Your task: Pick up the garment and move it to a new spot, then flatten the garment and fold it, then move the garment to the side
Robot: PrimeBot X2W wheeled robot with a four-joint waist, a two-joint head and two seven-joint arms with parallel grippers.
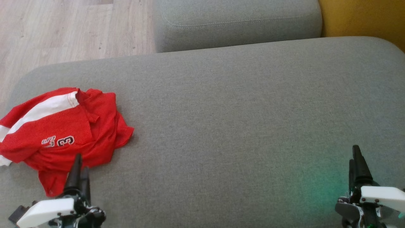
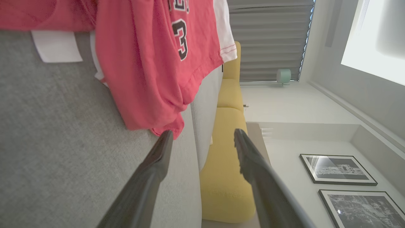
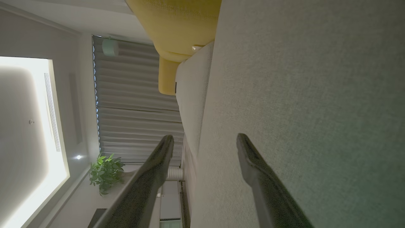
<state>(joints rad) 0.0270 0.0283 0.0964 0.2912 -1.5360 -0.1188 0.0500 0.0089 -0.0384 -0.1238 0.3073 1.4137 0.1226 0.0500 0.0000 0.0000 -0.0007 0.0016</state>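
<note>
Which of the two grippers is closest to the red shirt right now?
The left gripper: its open fingers are at the near edge of the red shirt; the right gripper sits far off over bare grey cushion.

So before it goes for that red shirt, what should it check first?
1. Left pincer open: ok, jaws stand apart.
2. Right pincer open: ok, jaws stand apart.
3. Red shirt close to the left pincer: ok, it lies just ahead of the fingertips.
4. Shirt free of any grip: ok.
5. Bare room on the grey cushion for a new spot: ok, a wide stretch toward the right pincer.
6. Shirt lying flat: not ok, it is crumpled.
</note>
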